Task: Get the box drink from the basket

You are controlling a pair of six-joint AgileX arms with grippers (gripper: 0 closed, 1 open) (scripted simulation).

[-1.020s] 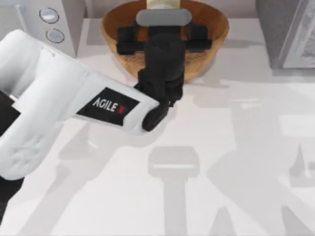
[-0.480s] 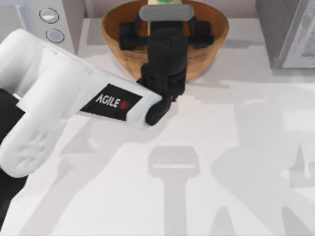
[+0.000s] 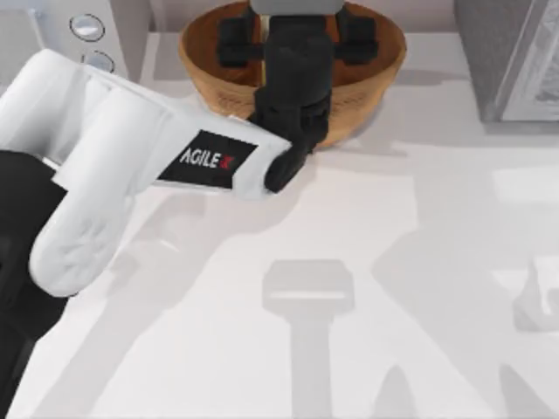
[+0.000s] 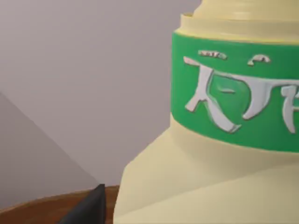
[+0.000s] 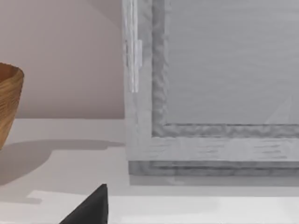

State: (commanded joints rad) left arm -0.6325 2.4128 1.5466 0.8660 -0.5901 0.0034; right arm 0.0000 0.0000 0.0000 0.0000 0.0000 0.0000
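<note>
- The box drink (image 4: 205, 177) is showing up close in the left wrist view: a pale-yellow carton with a green band of white marks near its top, rising above the brown basket rim beside it.
- At the table's (image 3: 393, 288) far left corner, a grey-white appliance (image 3: 87, 39) with two round knobs is standing, just left of the basket.
- The left arm is stretching from the near left edge toward the far edge, and the left gripper (image 3: 295, 10) is hanging over the inside of the basket (image 3: 367, 74) (whether its fingers are spread or pinching the carton, I cannot tell).
- The basket is sitting at the middle of the far edge.
- A grey panelled unit (image 3: 511, 57) is occupying the far right corner; the right wrist view is facing it.
</note>
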